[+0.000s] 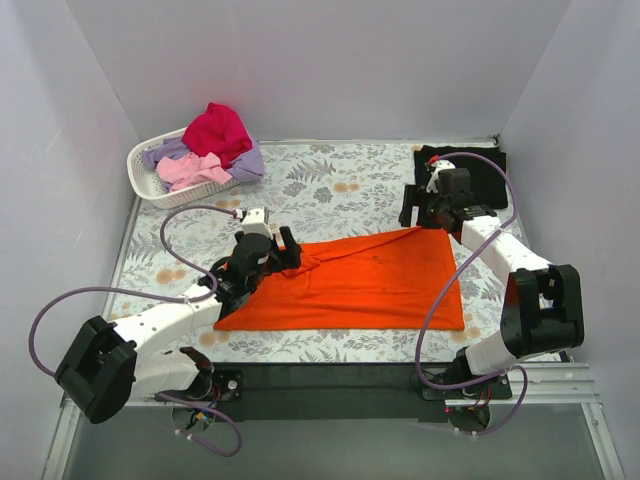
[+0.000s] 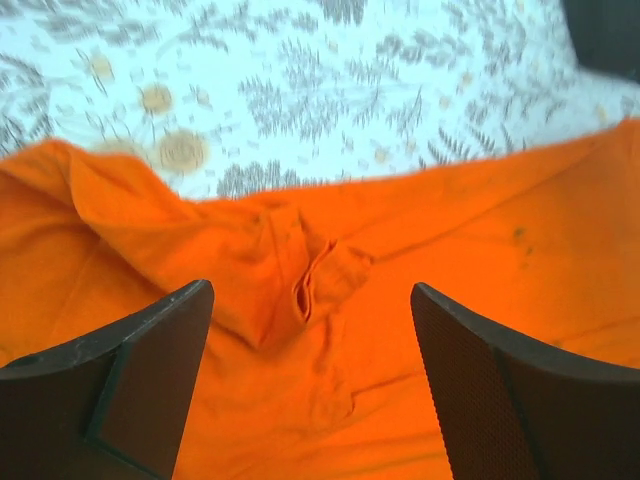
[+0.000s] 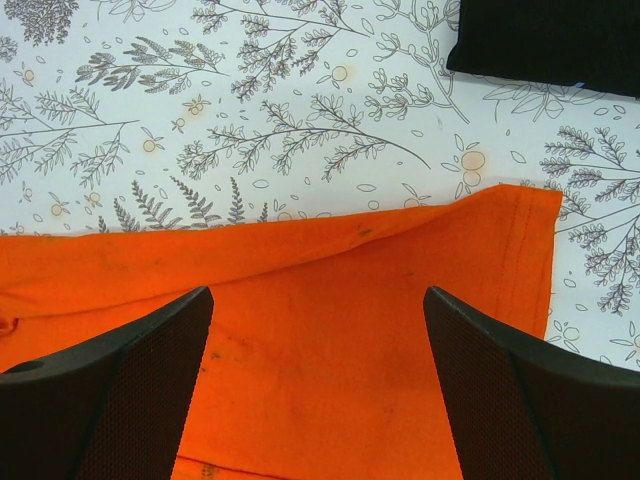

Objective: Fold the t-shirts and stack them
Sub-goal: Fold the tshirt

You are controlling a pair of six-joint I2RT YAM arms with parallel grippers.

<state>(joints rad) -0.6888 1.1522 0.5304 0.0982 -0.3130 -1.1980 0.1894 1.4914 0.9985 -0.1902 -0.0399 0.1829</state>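
Note:
A bright orange t-shirt (image 1: 360, 283) lies spread and partly folded on the table's middle. My left gripper (image 1: 285, 250) hangs open over its rumpled left end, where the cloth (image 2: 320, 280) bunches between the black fingers (image 2: 150, 370) without being held. Over the shirt's far right corner (image 3: 520, 240) my right gripper (image 1: 420, 212) stands open, nothing between its fingers (image 3: 500, 390). A folded black t-shirt (image 1: 470, 165) rests at the back right, also visible in the right wrist view (image 3: 550, 40). Magenta (image 1: 217, 130), pink (image 1: 190, 170) and lavender (image 1: 248, 162) t-shirts are piled in the basket.
A white slotted basket (image 1: 145, 182) stands at the back left corner. The grey floral table cloth (image 1: 330, 185) covers the table between basket and black shirt. White walls close in on the left, back and right.

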